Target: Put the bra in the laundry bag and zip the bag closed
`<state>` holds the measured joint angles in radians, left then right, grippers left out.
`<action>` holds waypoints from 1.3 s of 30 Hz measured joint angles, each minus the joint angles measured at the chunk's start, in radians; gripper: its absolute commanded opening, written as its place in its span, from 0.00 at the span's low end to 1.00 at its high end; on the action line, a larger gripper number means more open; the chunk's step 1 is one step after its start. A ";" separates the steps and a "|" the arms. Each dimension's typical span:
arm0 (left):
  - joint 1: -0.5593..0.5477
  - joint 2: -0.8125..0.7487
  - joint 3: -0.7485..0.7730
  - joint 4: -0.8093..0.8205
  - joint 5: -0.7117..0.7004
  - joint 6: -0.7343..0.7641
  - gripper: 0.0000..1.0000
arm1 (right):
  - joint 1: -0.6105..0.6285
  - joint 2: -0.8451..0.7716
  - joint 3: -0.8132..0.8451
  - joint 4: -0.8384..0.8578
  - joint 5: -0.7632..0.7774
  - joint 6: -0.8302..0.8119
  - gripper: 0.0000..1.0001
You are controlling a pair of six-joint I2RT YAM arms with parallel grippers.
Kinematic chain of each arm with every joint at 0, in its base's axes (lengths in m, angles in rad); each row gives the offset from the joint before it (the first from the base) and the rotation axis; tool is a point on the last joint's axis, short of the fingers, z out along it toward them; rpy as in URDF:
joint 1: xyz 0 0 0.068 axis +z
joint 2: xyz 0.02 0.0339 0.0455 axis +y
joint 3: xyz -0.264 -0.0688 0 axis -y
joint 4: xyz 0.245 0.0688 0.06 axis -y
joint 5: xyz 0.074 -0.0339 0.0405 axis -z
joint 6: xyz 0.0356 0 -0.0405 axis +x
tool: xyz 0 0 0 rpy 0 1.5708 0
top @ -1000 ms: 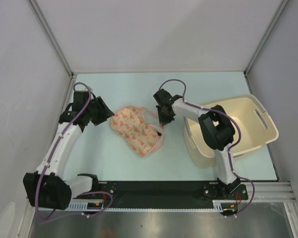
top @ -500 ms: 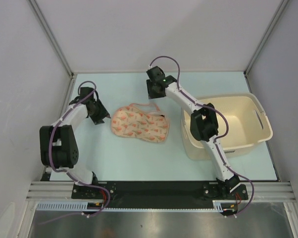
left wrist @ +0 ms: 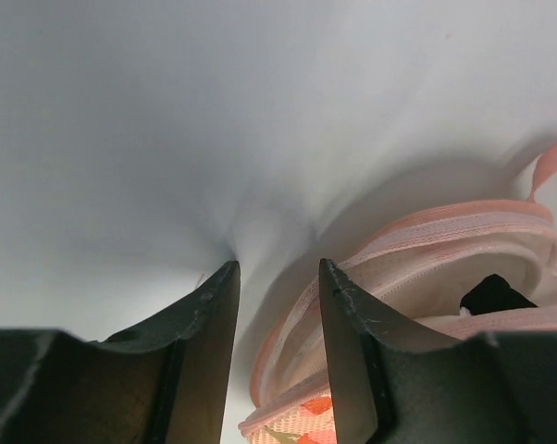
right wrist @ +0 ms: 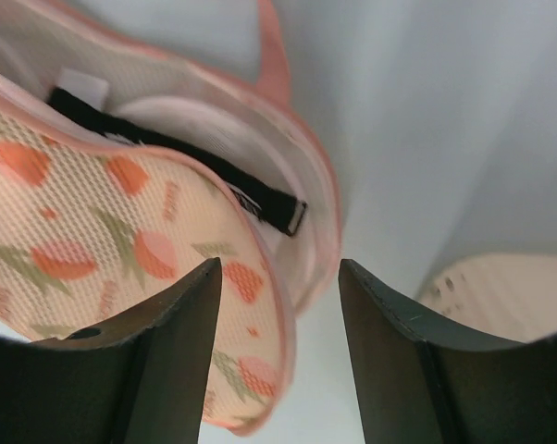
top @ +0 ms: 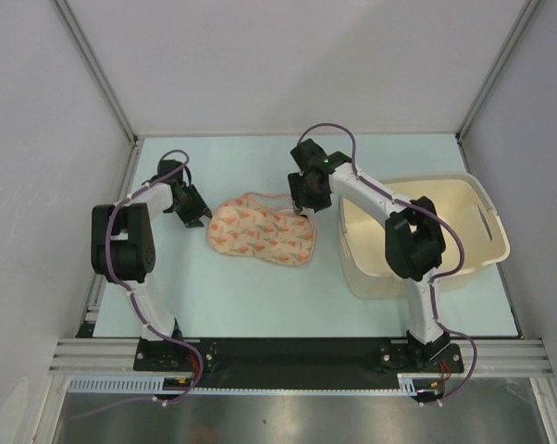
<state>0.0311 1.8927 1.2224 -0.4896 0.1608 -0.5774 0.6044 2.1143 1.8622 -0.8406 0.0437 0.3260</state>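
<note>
The peach patterned laundry bag (top: pixel 260 231) lies flat on the table between both arms. In the right wrist view its far edge gapes (right wrist: pixel 121 213). The bra's white cup (right wrist: pixel 191 118) and black strap (right wrist: pixel 181 157) show inside. My right gripper (top: pixel 305 200) hangs open just above the bag's right end, its fingers (right wrist: pixel 278 277) straddling the rim without touching it. My left gripper (top: pixel 198 212) is open at the bag's left end. The bag's pink seam (left wrist: pixel 417 240) lies beside and partly between its fingers (left wrist: pixel 277 273). A black bit of bra (left wrist: pixel 494 294) peeks out.
A cream plastic basket (top: pixel 487 217) stands right of the bag, close beside the right arm's forearm; its rim (right wrist: pixel 501 291) shows in the right wrist view. A pink loop (top: pixel 277 196) sticks out at the bag's far edge. Grey walls enclose the table.
The right gripper opened, let go of the bag's right end, lifted away and came back above it. The bag swung flatter, lying crosswise. The left arm came down and its jaws narrowed slightly.
</note>
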 measured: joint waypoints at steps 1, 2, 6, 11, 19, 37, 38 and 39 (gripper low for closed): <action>0.000 0.000 -0.007 0.010 0.010 -0.006 0.45 | -0.002 -0.026 -0.037 0.001 0.002 0.002 0.59; 0.000 -0.006 -0.019 0.026 0.024 -0.012 0.45 | -0.006 -0.047 -0.069 0.004 0.005 0.002 0.59; 0.001 -0.054 -0.116 0.120 0.084 -0.054 0.44 | -0.038 -0.121 -0.178 0.018 0.037 -0.006 0.59; -0.008 -0.184 -0.317 0.211 0.163 -0.132 0.45 | -0.066 -0.207 -0.269 0.018 0.102 -0.029 0.59; -0.016 -0.479 -0.589 0.160 0.169 -0.235 0.58 | 0.010 -0.307 -0.303 0.003 0.189 -0.070 0.66; -0.119 -0.603 -0.530 0.139 0.221 -0.025 0.70 | 0.254 -0.447 -0.640 0.295 -0.211 0.175 0.78; -0.120 -0.568 -0.515 0.133 0.223 -0.007 0.71 | 0.254 -0.459 -0.681 0.327 -0.235 0.199 0.79; -0.121 -0.538 -0.503 0.132 0.227 0.008 0.71 | 0.254 -0.471 -0.720 0.360 -0.257 0.228 0.80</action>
<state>-0.0898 1.3544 0.7193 -0.3580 0.3882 -0.5690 0.8581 1.6436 1.1423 -0.4801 -0.2131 0.5537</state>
